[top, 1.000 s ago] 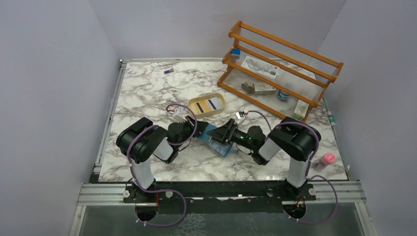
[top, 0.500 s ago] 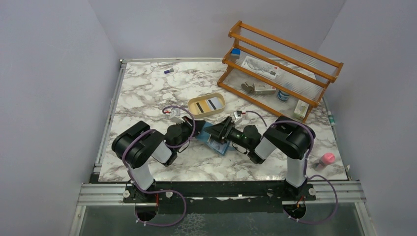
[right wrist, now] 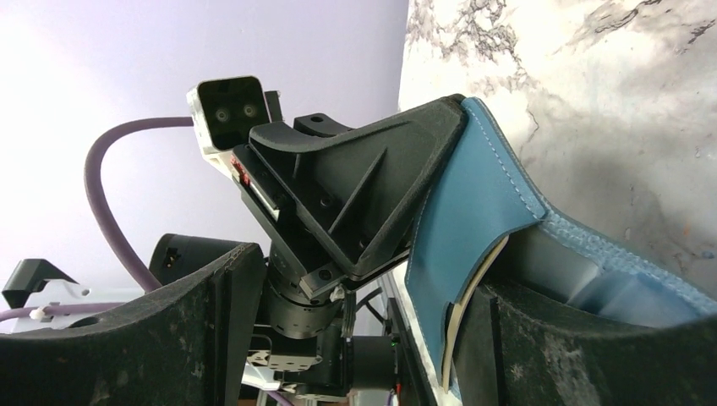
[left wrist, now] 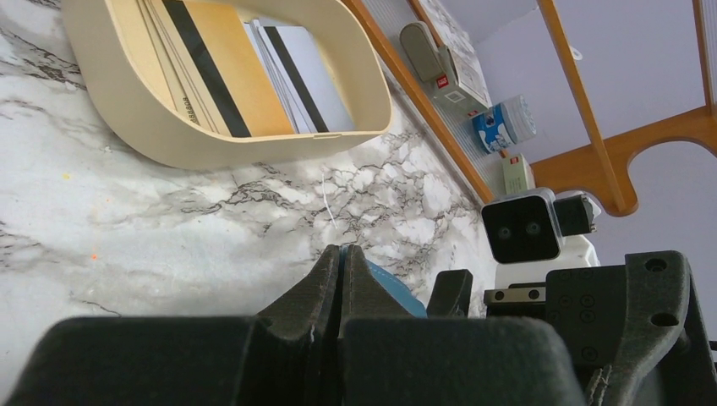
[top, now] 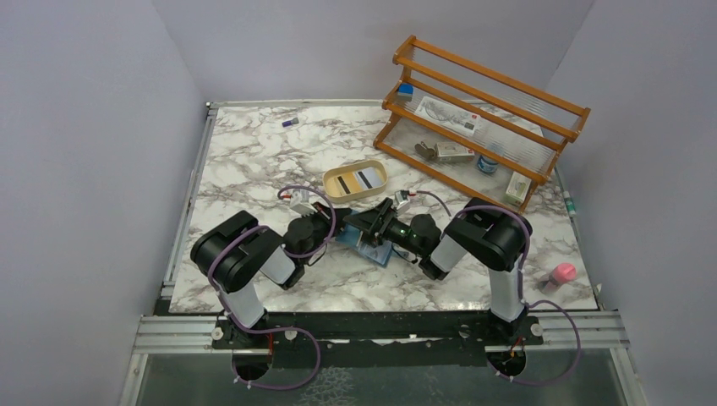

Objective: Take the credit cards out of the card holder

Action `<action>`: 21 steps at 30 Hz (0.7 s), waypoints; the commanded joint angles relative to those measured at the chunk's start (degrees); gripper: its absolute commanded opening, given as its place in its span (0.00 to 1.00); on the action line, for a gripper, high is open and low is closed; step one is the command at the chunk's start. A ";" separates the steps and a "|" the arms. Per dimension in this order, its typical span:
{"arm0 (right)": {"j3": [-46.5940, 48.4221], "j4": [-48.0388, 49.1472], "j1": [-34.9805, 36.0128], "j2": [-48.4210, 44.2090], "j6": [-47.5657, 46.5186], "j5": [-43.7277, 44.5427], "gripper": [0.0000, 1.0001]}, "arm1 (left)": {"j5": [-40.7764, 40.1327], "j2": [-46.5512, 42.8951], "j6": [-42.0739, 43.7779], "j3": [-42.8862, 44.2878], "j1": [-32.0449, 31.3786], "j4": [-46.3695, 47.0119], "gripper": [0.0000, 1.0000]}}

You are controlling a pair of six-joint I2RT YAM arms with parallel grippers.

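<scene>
**Flap pinched back, pocket exposed**

The left gripper [left wrist: 340,255] had its two black fingers pressed together. Seen from the right wrist, they appeared to pinch the outer flap of the small teal-blue leather bifold card holder [right wrist: 469,220] and hold it up off the desk. That hold looked meant to keep the wallet open and anchored while the other arm worked. The right gripper [right wrist: 372,269] faced it with fingers spread wide, one on either side of the raised flap, gripping nothing. One finger sat close to the lighter blue lining, probably lined up for a card.

The flap curved softly, with a stitched seam along its edge, which suggested supple leather that would bend rather than resist. Behind it showed the edge of a pale stiff card [right wrist: 457,330]. How many more sat inside was hidden.

The card holder lay near the middle of the desk's near edge, between the two arms. Just beyond it, toward the desk's centre, stood the tan oval tray [left wrist: 152,139] with smooth upright walls. It held several thin flat credit cards [left wrist: 245,68], yellow and white with dark stripes, overlapping one another, so it was likely the drop-off place. The white marble-patterned desk [top: 254,161] looked slick. An orange wooden slatted rack [top: 473,118] occupied the far right corner.
</scene>
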 commanded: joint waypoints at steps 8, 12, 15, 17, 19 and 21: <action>-0.50 9.82 1.01 -2.85 2.08 1.78 0.79 | 0.66 -1.96 1.61 -1.89 -1.47 -0.49 0.00; -0.93 9.06 1.01 -4.51 2.09 1.40 0.79 | 0.41 -2.70 2.52 -1.75 -1.20 -2.09 0.00; -0.57 7.71 1.01 -5.57 2.43 0.47 0.78 | 0.44 -3.02 3.04 -1.64 -0.93 -3.11 0.00; -0.42 7.19 1.01 -6.10 2.79 0.01 0.78 | 0.49 -3.09 3.30 -1.62 -0.76 -3.45 0.00; -0.26 6.82 1.01 -6.62 3.32 -0.39 0.78 | 0.48 -3.21 3.48 -1.57 -0.60 -3.93 0.00; 0.06 5.72 1.01 -7.20 3.57 -0.94 0.78 | 0.45 -3.39 3.66 -1.54 -0.48 -4.45 0.00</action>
